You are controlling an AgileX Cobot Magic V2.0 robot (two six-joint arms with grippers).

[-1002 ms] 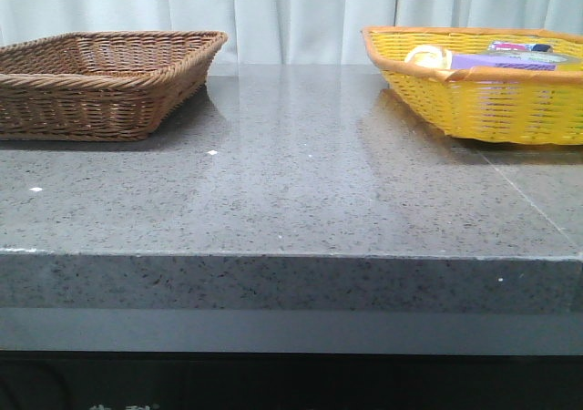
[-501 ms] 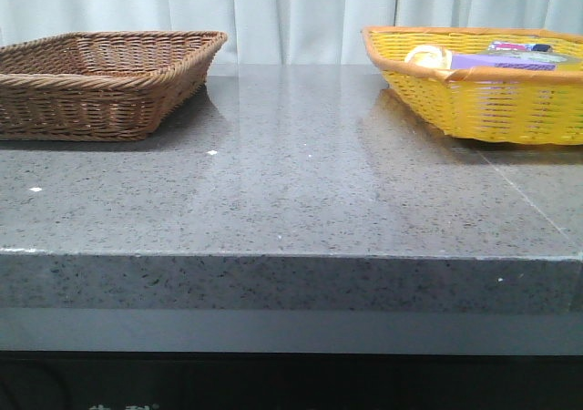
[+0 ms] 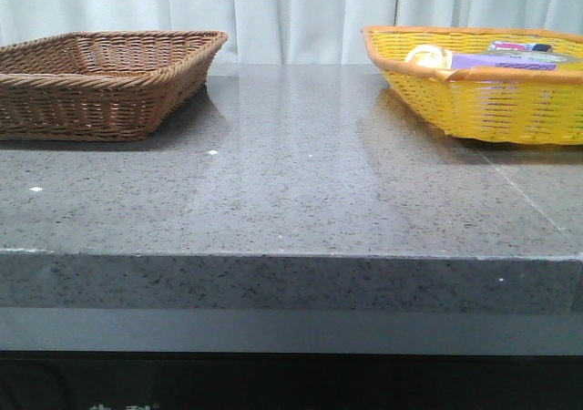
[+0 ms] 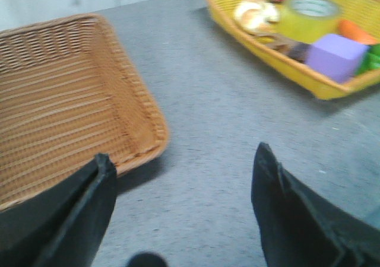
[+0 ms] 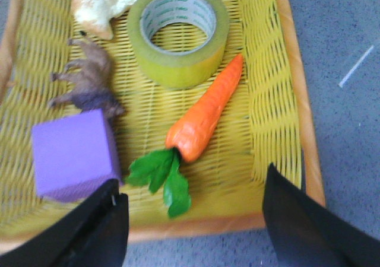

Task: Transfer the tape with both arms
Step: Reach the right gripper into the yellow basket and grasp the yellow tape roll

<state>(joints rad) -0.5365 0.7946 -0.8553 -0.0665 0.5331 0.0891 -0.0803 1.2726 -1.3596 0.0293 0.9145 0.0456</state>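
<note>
Nothing is done yet, I judge: the tape (image 5: 179, 32) lies in the yellow basket (image 5: 291, 95), upper centre. My right gripper (image 5: 196, 225) and left gripper (image 4: 181, 213) both gape, empty.

left pincer (image 4: 184, 178): fingers spread wide, nothing held | right pincer (image 5: 193, 210): fingers spread wide, nothing held

**Wicker, stone and shiny plastic**

The table (image 3: 291, 200) is speckled grey stone, polished enough to mirror the baskets. The brown basket (image 3: 100, 82) is woven wicker, matt and ribbed. The yellow basket (image 5: 279, 101) looks like woven plastic with a slight sheen. The tape (image 5: 178, 32) is glossy, translucent yellow. The carrot (image 5: 208, 113) seems smooth plastic, the purple block (image 5: 74, 154) matt. Both grippers' fingers (image 4: 297, 219) are matt black plastic.
</note>
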